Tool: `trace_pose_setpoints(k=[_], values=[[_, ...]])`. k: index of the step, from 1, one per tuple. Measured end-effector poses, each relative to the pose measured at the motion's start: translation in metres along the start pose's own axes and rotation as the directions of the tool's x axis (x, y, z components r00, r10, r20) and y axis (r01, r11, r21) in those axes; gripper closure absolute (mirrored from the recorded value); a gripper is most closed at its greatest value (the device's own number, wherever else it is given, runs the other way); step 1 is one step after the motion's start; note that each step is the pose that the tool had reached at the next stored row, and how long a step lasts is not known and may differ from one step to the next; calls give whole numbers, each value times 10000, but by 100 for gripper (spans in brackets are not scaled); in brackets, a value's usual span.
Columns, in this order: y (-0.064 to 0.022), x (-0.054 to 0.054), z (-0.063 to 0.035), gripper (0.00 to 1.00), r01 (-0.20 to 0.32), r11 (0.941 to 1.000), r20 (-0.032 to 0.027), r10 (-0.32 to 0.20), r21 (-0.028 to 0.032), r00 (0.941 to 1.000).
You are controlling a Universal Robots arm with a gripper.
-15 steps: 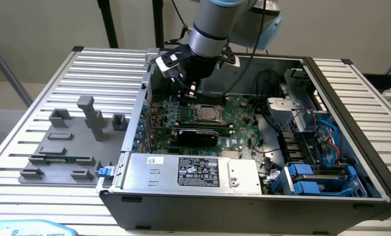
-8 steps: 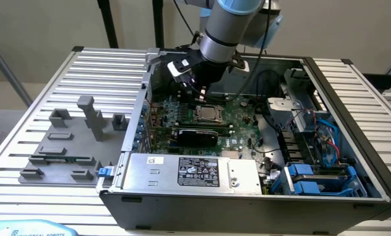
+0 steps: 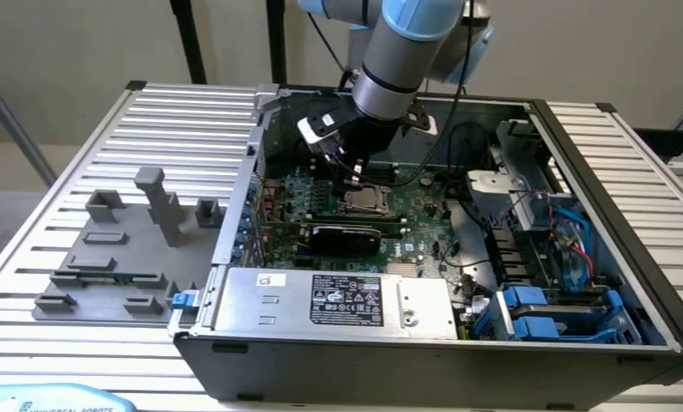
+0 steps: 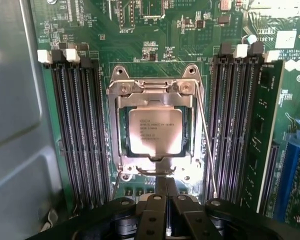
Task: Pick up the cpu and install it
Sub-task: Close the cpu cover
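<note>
Black linkage bars of the gripper (image 4: pixel 165 182) are seen closest to the wrist camera. Its two fingers are pressed together with no gap, and nothing is clamped between them. Their tips are placed just at the edge of the metal socket frame (image 4: pixel 155 90); whether contact is made cannot be told. The cpu (image 4: pixel 155 131) is seated flat inside that frame, silvery top facing the camera, and is not gripped. A thin wire lever (image 4: pixel 206 145) is laid along one side of the frame.

The socket is hemmed in on both sides by banks of black memory slots (image 4: pixel 80 130), and a green memory module (image 4: pixel 264 130) is stood in the outermost slot of one bank. Beyond the other bank the grey case wall (image 4: pixel 15 125) is found close by, so little sideways room is left.

In the exterior view the arm (image 3: pixel 393 60) is extended down from above into the open computer case (image 3: pixel 433 365), with the gripper just beside the cpu on the green motherboard (image 3: pixel 416 227). A power supply (image 3: pixel 341 300) is set along the case's near edge. Cables and blue drive bays (image 3: pixel 547 313) are crowded at the exterior view's right. Grey fixture blocks (image 3: pixel 124 249) are stood close beside the case on the slatted table (image 3: pixel 44 172) at the exterior view's left.
</note>
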State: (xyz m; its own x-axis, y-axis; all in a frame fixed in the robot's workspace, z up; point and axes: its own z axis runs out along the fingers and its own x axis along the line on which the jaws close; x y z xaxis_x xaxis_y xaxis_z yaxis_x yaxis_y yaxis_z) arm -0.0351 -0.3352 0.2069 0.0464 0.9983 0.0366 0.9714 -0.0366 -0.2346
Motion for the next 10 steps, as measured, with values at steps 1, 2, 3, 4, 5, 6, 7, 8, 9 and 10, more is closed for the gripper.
trace_pose_setpoints(k=[1,2,3,4,5,6,7,8,9,10], values=[[19,0,7,89,0,10000,0,0,0,10000],[31,1,13,89,1,10000,-1,-1,0,10000],[35,0,23,89,0,10000,1,0,1,10000],[38,-1,36,89,0,10000,1,0,1,10000],[42,-1,51,89,0,10000,0,0,1,10000],[45,-3,64,89,-2,10000,6,2,5,10000],[46,-4,67,89,-2,10000,10,2,8,10000],[46,-3,68,89,-2,10000,9,2,11,10000],[45,-3,64,89,-1,10000,5,1,12,10000],[42,1,46,89,2,10000,-10,-2,12,10000]])
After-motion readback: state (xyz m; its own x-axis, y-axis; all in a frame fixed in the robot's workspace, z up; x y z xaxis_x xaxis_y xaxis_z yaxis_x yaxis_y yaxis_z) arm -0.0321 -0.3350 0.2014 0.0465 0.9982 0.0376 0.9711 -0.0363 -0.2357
